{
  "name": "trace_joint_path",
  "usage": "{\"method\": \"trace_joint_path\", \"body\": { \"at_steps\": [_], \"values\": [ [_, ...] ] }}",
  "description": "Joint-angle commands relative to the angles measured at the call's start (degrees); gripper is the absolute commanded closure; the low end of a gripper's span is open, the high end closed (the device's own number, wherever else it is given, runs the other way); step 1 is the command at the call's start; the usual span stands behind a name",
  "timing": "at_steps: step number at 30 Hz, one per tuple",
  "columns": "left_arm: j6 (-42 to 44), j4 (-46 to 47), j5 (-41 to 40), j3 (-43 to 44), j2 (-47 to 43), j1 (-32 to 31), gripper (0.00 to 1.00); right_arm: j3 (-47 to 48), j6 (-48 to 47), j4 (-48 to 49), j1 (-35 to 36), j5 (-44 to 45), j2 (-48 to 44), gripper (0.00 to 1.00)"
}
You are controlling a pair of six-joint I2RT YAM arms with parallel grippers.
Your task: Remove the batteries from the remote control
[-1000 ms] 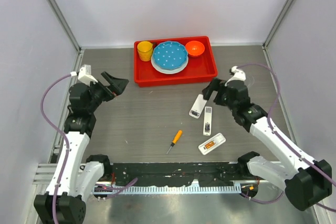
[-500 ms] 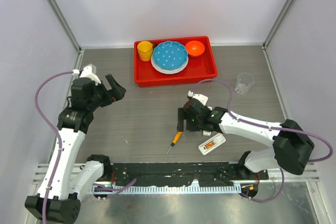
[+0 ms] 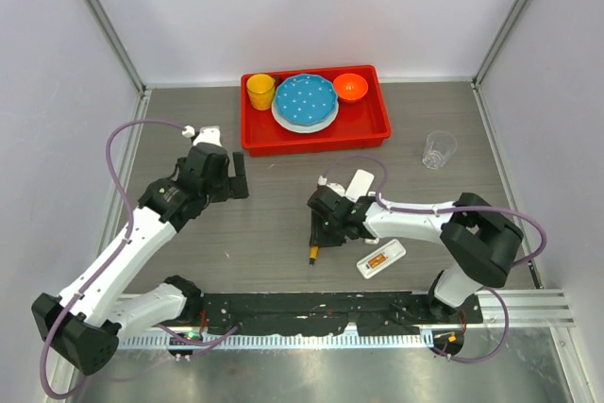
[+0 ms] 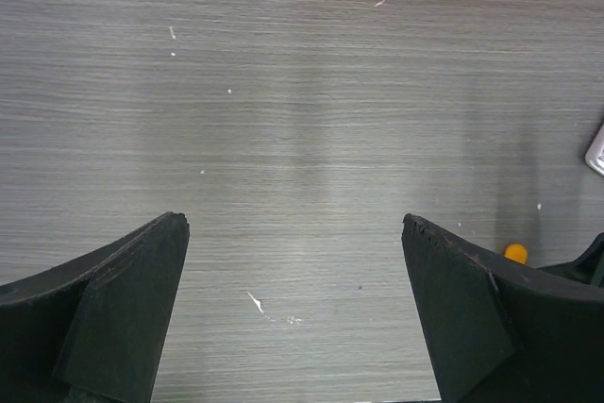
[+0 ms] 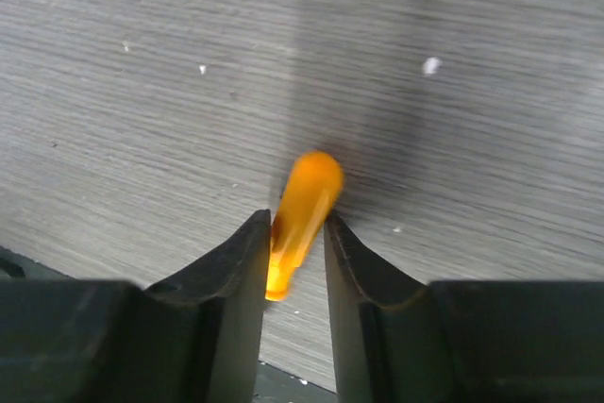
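The open white remote control (image 3: 389, 254) lies on the table near the front, right of centre, with one orange-looking battery (image 3: 377, 260) in its bay. A white remote piece (image 3: 360, 182) lies behind my right arm. My right gripper (image 3: 319, 233) (image 5: 297, 224) is down at the table, shut on the handle of the orange screwdriver (image 5: 304, 205), whose tip (image 3: 312, 254) pokes out toward the front. My left gripper (image 3: 236, 176) (image 4: 294, 224) hovers open over bare table left of centre, with nothing between its fingers.
A red tray (image 3: 315, 136) at the back holds a yellow cup (image 3: 260, 92), a blue plate (image 3: 305, 101) and an orange bowl (image 3: 350, 87). A clear glass (image 3: 438, 149) stands at the right. The left wrist view catches the screwdriver's handle end (image 4: 515, 253).
My right arm swung left from the remote pieces down to the screwdriver, and its jaws closed on the handle. My left arm came down a little and turned, its gripper still open.
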Motion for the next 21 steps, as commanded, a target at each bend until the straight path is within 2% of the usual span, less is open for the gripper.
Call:
{"method": "trace_joint_path", "body": {
  "at_steps": [1, 2, 3, 4, 8, 14, 18, 19, 21],
  "values": [
    [0.7, -0.7, -6.2, 1.7, 0.2, -1.9, 0.0, 1.6, 1.5, 2.9, 1.1, -1.0, 2.9, 0.74],
    [1.2, -0.6, -6.1, 1.3, 0.1, -2.3, 0.0, 1.7, 1.4, 3.2, 1.1, -0.7, 3.1, 0.81],
    [1.6, -0.3, -5.3, 0.7, -0.2, -2.4, 0.0, 1.9, 0.9, 3.5, 1.1, -0.6, 3.3, 0.94],
    [1.9, -0.1, -4.5, 0.4, -0.5, -2.3, 0.0, 2.7, 0.5, 3.5, 1.1, -0.4, 3.3, 0.99],
    [2.5, 3.5, 0.2, -2.3, -4.0, -2.4, 0.0, 6.4, -3.1, 1.5, 1.1, 3.7, 1.4, 0.98],
    [3.0, 12.5, 13.4, -7.1, -10.1, -2.3, 0.0, 10.2, -7.2, 1.0, 0.7, 12.5, -7.0, 0.99],
    [2.7, 16.7, 22.8, -9.0, -8.2, -2.3, 0.0, 9.5, -8.5, 3.8, -0.8, 15.1, -13.7, 0.99],
    [2.5, 18.1, 28.2, -9.3, -7.4, -2.4, 0.0, 8.3, -8.7, 4.8, -1.4, 14.7, -14.9, 0.99],
    [1.2, 23.3, 33.6, -10.8, -4.2, -2.3, 0.0, 6.7, -9.4, 8.6, -3.7, 11.9, -18.9, 0.99]
  ]
}}
